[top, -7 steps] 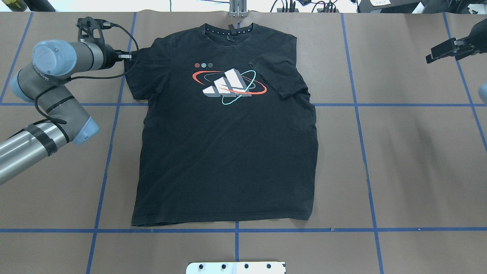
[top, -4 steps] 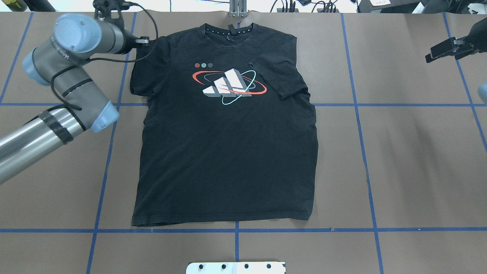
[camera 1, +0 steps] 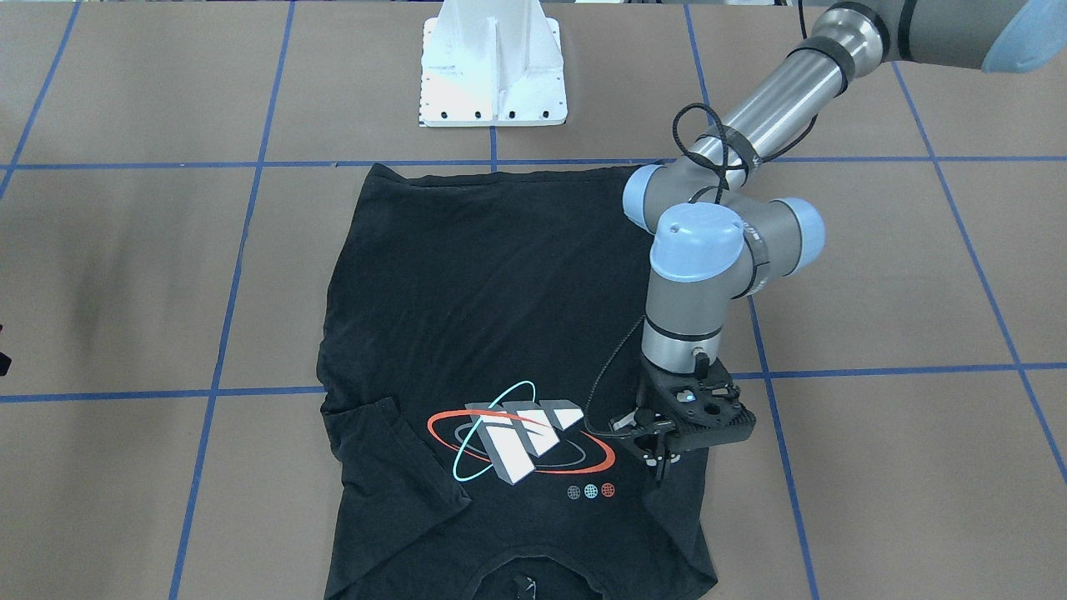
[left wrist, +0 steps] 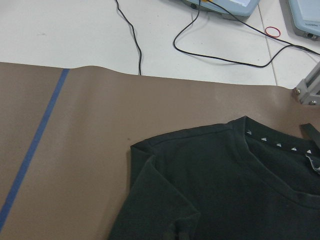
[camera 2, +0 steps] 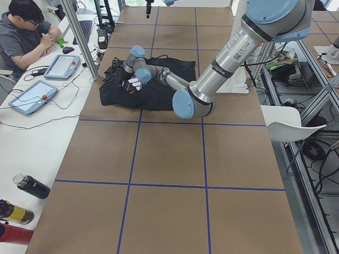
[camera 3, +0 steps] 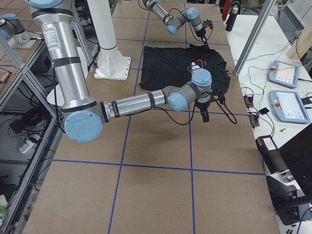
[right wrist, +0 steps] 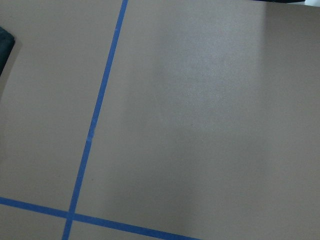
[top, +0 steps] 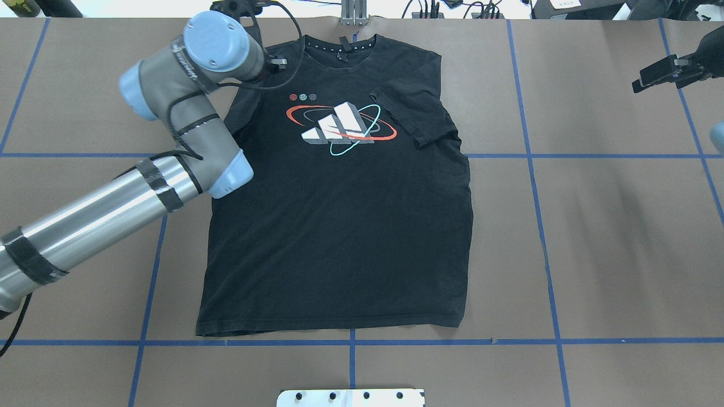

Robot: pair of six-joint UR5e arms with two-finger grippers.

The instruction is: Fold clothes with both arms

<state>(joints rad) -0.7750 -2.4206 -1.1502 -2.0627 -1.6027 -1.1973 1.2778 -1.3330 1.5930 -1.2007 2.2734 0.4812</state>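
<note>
T-shirt: the black T-shirt (top: 339, 237) lies flat and print-up in the middle of the brown surface (top: 611, 226). Its collar (top: 342, 42) is on the far side from the robot and its hem on the near side.
Just changed: a second ago the left hand (camera 1: 663, 462) was out at the tip of the spread left-side sleeve (left wrist: 155, 200). It has since swung inward across the shoulder, and the sleeve has come with it.
Left hand: it hangs low over the chest, just beside the print (top: 339, 127). It looks clenched on the sleeve hem, because the fabric rises in a bunch towards it in the wrist view. The fingertips themselves are hard to make out.
Left-side sleeve: it is turned in over the body, so that flank now runs nearly straight.
Right-side sleeve: the right-side sleeve (top: 416, 113) already lies folded in across the chest, with its edge touching the print's outer ring.
Right hand: the right hand (top: 656, 76) has not moved. It is parked over bare surface, well apart from the shirt, and I cannot tell whether it is released or clenched.
Meaning for the task: with both sleeves tucked, the sleeve stage looks nearly done. The likely next step is to let the hem go flat, then fold the body with both arms.
Risk: if the hand lifts away before letting go, the sleeve may spring back out.
</note>
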